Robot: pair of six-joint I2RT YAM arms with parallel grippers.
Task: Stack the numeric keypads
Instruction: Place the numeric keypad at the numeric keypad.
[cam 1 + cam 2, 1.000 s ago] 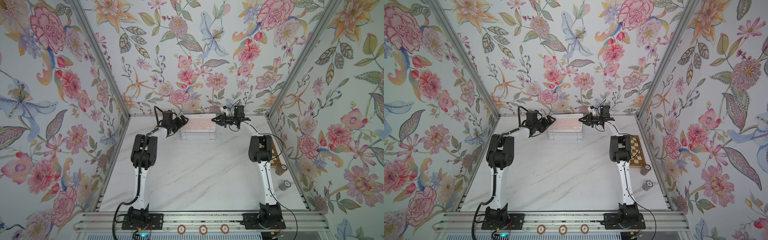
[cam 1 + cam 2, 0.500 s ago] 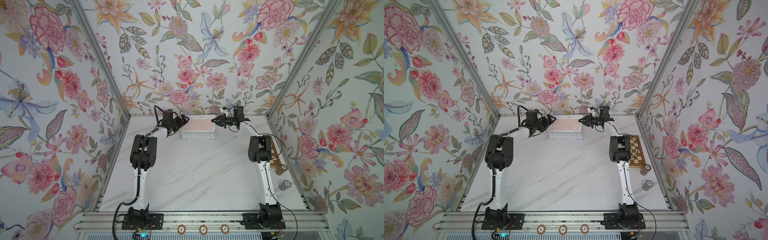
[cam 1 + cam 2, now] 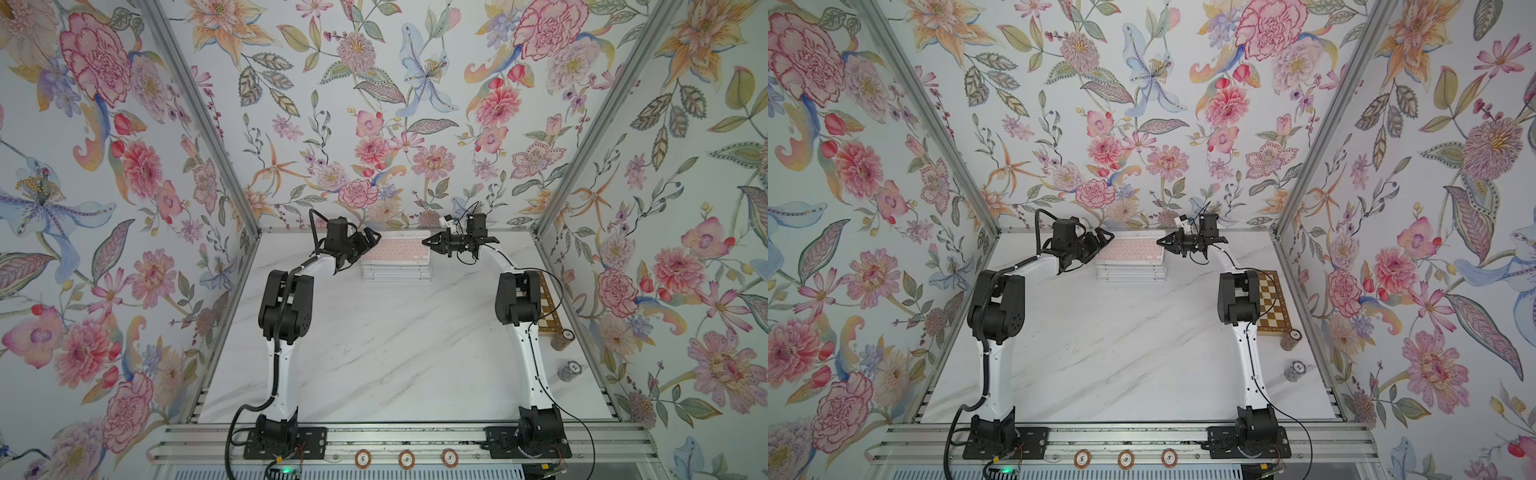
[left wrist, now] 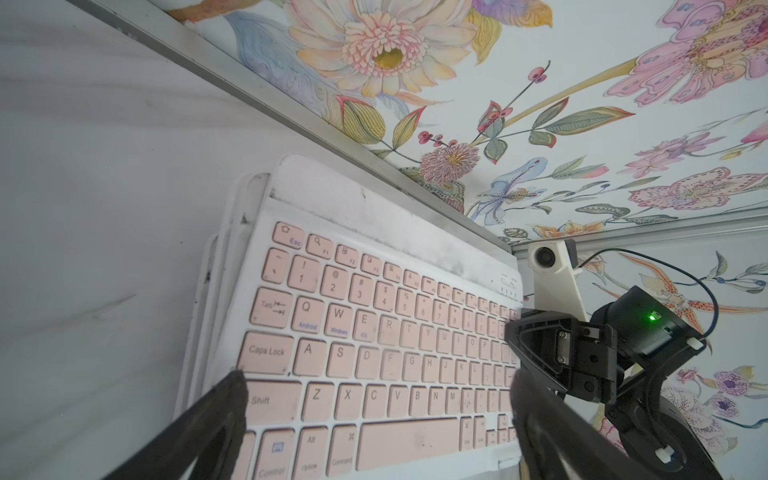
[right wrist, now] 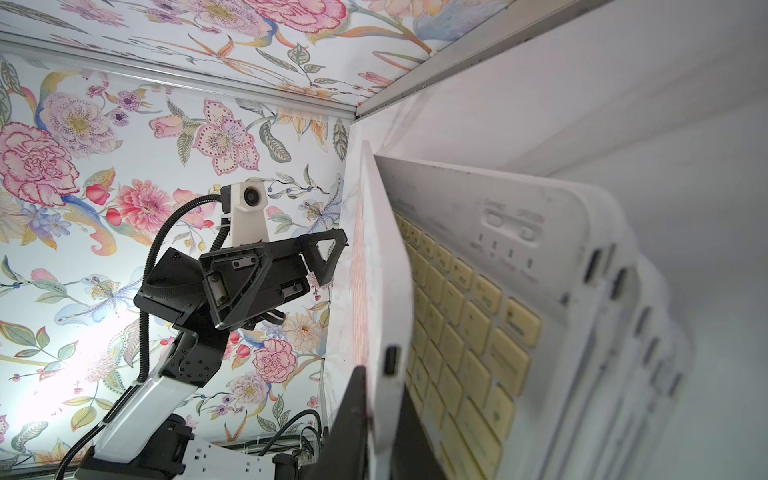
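The right pincer (image 3: pixel 427 242) is clamped on the short edge of the pink-keyed keypad (image 3: pixel 395 251), one finger above and one below; in the right wrist view that end rides tilted up off the yellow-keyed keypad (image 5: pixel 469 328) beneath it, so the pink one is not yet lying flat. The left pincer (image 3: pixel 373 237) stands with its fingers apart at the opposite short edge, over the keys and gripping nothing; whether it touches the frame cannot be told. Under both sits the stack (image 3: pixel 397 272), several keypads deep, roughly squared, on the tabletop (image 3: pixel 395 353) just beside the back wall. No loose keypad shows elsewhere in either top view, though the chessboard (image 3: pixel 1273 307) and two stacks of poker chips are by the right wall; so the task looks almost finished, with lowering, squaring and releasing this top piece left to do.

Each arm rises upright from its base on the near rail, bends at the elbow, and runs its forearm toward the back wall; the wrists turn inward, so the two pincers point at one another across the stack.
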